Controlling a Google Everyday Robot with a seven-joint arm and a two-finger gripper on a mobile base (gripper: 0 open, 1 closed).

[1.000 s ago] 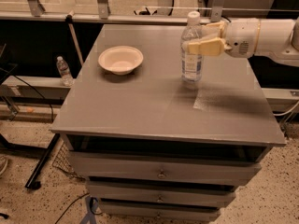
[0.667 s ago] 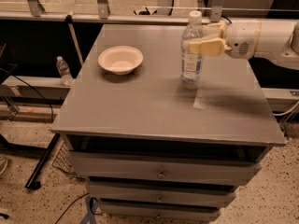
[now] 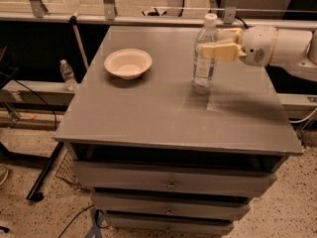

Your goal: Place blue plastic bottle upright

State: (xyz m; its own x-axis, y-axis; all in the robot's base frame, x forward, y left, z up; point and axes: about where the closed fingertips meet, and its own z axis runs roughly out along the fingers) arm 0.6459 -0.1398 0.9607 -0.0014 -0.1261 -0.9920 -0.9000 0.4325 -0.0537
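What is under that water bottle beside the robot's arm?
The grey table: the blue plastic bottle stands upright on it, with the gripper at its upper half. The spot beneath its base is covered.

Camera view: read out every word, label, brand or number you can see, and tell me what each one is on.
No text can be read.
Blue plastic bottle, upright on the table, with the gripper closed around its shoulder: label print too blurred to read.
Small bottle on the ledge at left: label too small to read.
Bowl: no markings visible.
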